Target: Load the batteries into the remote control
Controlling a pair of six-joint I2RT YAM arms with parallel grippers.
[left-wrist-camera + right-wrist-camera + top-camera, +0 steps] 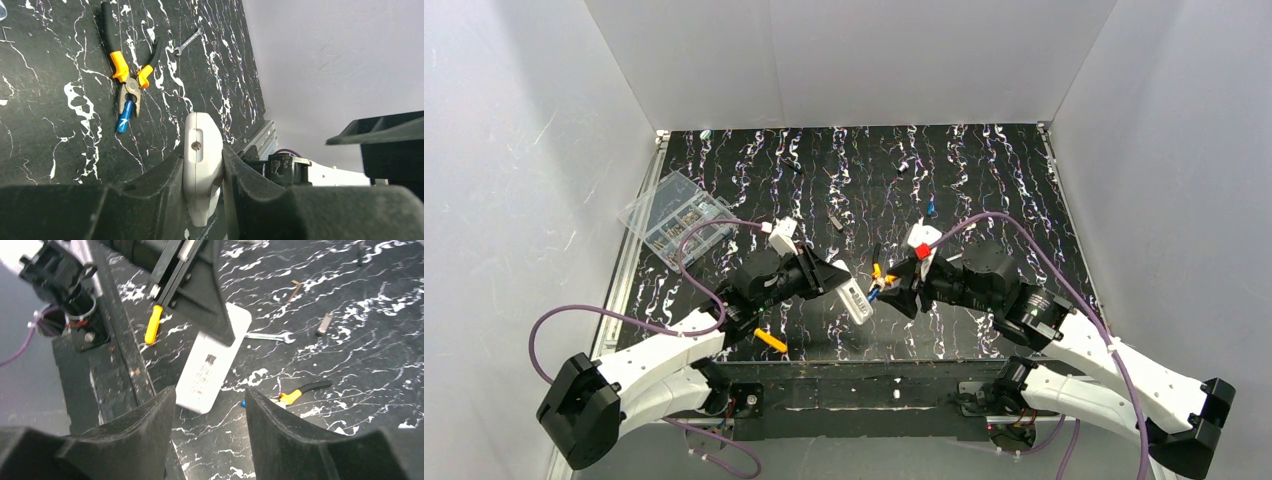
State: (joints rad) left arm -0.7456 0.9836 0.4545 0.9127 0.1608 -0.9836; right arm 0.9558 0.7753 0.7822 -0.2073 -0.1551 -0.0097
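White plastic remote control (202, 132) is pinched across its thickness in the left tool (202, 165). It appears to be held off the table (45, 150), with its labelled face turned toward the right tool (209, 395). The right tool is spread with nothing between its fingers, hovering just beside the remote control. One blue battery (124, 116) is seen lying on the table, touching the nose of the pliers (127, 65). Whether it is clamped there cannot be told. No other battery is made out for certain.

Risks:
- The battery is thin and round, so it could be rolled away or squeezed out sideways if approached off-centre.
- The pliers could be dragged or lifted along with it, since the two are in contact.
- The remote control is gripped only near one end, so it could be pivoted or slipped out of the pads by a push on the free end during insertion.
- The tools are close together, so a collision could be caused by a careless wrist turn.
- The recess is not visible, so cover state and polarity cannot be confirmed.
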